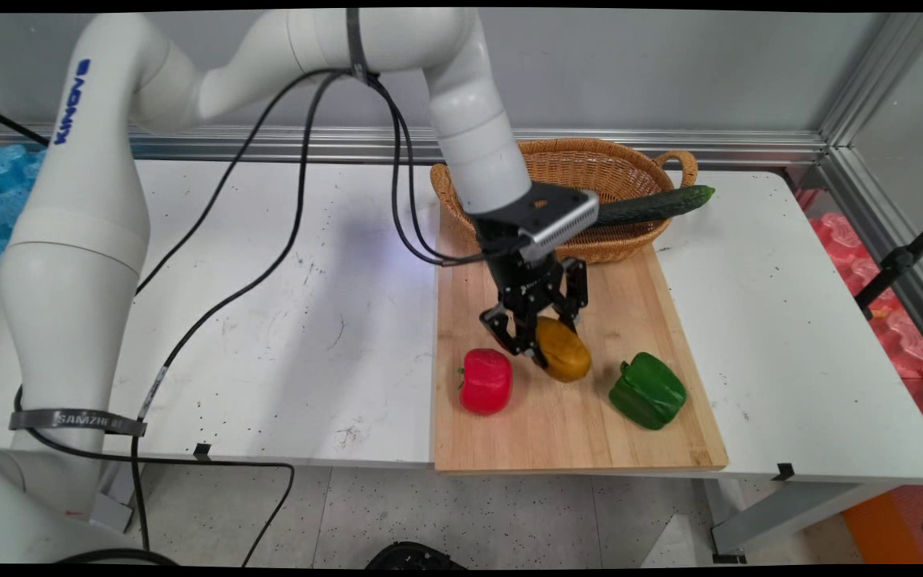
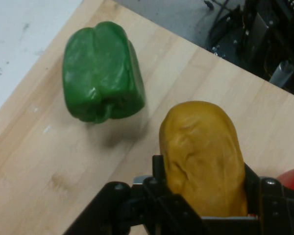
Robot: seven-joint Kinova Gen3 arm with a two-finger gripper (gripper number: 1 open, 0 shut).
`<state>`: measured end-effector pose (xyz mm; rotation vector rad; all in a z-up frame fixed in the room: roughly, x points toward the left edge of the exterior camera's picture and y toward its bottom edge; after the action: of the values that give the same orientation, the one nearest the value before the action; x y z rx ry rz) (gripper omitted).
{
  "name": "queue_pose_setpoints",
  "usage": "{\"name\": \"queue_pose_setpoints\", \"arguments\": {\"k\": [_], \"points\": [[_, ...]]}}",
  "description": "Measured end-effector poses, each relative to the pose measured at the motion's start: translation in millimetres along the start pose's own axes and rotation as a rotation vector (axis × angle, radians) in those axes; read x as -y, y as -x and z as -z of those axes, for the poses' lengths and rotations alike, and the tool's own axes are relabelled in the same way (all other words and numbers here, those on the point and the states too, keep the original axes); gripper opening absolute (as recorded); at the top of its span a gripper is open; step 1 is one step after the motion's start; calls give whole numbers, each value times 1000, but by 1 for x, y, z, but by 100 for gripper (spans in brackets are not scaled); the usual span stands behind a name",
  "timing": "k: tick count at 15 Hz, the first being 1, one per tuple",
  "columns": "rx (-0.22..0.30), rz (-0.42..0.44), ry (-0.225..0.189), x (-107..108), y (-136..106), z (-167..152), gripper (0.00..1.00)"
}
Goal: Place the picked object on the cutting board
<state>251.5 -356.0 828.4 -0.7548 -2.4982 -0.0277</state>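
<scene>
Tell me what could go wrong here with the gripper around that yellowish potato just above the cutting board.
The gripper holds only one end of the potato, so the rounded, smooth-looking body could pivot or slip out when lifted higher. The red pepper sits close beside the fingers, so a sideways move might knock it. The cucumber juts over the basket rim and might roll off if bumped.

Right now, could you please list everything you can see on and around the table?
potato: one, yellow-brown, just above the board between the tool's fingers
red pepper: one, red, board's left part
green pepper: one, green, board's right part
cucumber: one, dark green, across the basket's right rim
basket: one, tan wicker, board's far end
cutting board: one, light wood, on the table
table: one, white
tool: one, black, closed around the potato
</scene>
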Motion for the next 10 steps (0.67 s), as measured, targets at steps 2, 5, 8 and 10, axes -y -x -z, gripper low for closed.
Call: {"name": "queue_pose_setpoints", "arguments": {"k": [2, 5, 8, 10], "points": [[6, -18, 6, 1, 1, -10, 0], [14, -45, 16, 2, 3, -24, 0], [20, -68, 23, 2, 4, -36, 0], [22, -84, 25, 2, 4, -42, 0]]}}
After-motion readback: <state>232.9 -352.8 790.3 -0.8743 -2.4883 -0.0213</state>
